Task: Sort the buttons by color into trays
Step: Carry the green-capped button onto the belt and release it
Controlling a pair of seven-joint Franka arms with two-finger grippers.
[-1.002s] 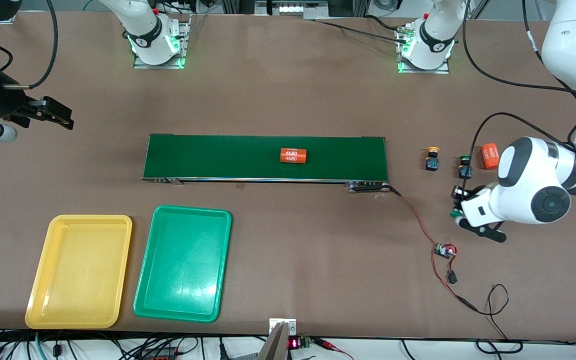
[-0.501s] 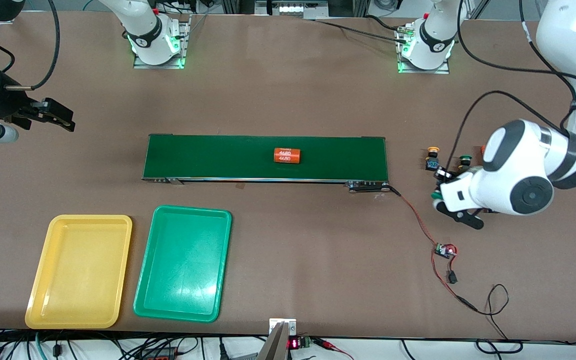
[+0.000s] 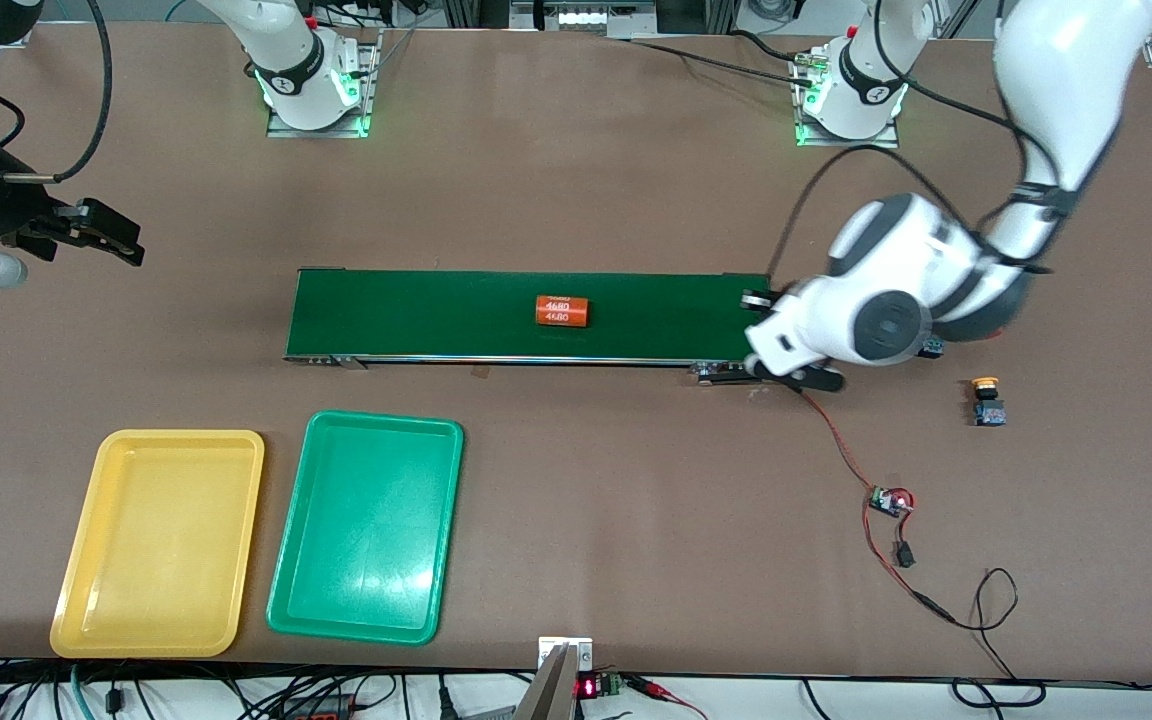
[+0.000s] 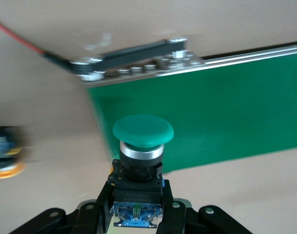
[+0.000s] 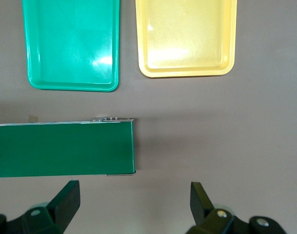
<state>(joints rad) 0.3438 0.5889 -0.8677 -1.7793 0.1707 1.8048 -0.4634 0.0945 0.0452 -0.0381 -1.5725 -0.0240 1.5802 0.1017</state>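
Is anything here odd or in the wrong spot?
An orange cylinder with white numerals lies on the green conveyor belt, though the job concerns buttons. Otherwise nothing: the left gripper holds a green button upright over the belt's end.

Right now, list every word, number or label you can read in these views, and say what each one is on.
"4680": white numerals, printed twice, on the orange cylinder lying on the conveyor belt.
Red digits on the small display at the table's edge nearest the front camera: too small to read.
Round marks on the two arm bases: too small to read.
Nothing readable in either wrist view.
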